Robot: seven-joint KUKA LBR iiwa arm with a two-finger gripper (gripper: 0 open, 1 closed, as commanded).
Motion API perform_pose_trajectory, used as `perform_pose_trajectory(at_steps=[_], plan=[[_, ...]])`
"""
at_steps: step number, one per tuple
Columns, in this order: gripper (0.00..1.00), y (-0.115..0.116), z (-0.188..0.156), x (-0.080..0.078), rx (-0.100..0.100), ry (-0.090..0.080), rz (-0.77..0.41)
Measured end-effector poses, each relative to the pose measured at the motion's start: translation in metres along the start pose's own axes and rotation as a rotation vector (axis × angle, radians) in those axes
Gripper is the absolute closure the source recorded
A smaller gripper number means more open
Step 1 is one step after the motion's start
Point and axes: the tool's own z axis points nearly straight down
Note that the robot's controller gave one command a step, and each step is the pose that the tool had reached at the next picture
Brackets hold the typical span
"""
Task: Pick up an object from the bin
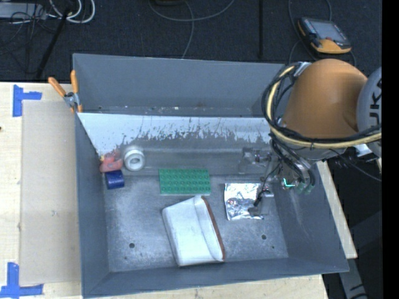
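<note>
**Q:** What does the figure show?

**A:** A dark floor strewn with cables lies behind a grey metal bin (90, 192) seen from above. The arm, under its domed orange cover (327, 98), enters over the bin's right edge. The gripper (258, 203) stands low over the floor of the bin, toward its right wall.

**Q:** Which thing is in play?

**A:** A crumpled silver foil packet (239, 201), lying right of centre on the bin floor. The gripper tip is at the packet's right edge and overlaps it. Whether it touches the foil cannot be told.

**Q:** And the jaws?

**A:** Their opening cannot be told; the tip reads as one dark shape against the foil. Nothing is visibly held.

**Q:** Which step is this?

**A:** Judged from the pose, it is the approach or the close, with no lift yet. The next move calls for the jaws to straddle a raised crease of the packet and close firmly, since flat foil offers little purchase.

**Q:** What else lies in the bin?

**A:**
- A flat green studded plate (184, 181) lies near the centre.
- A folded white cloth with a brown edge (190, 229) lies toward the front edge.
- A white tape roll (134, 159), a small pink lump (111, 162) and a blue block (115, 179) lie together by the left wall.
- All of these are well apart from the gripper.
</note>
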Motion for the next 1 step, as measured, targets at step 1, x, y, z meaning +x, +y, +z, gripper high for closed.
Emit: perform_pose_trajectory(at_steps=[1], plan=[[0.0,-0.038,0.0917,-0.0301,0.001,-0.003,-0.143]])
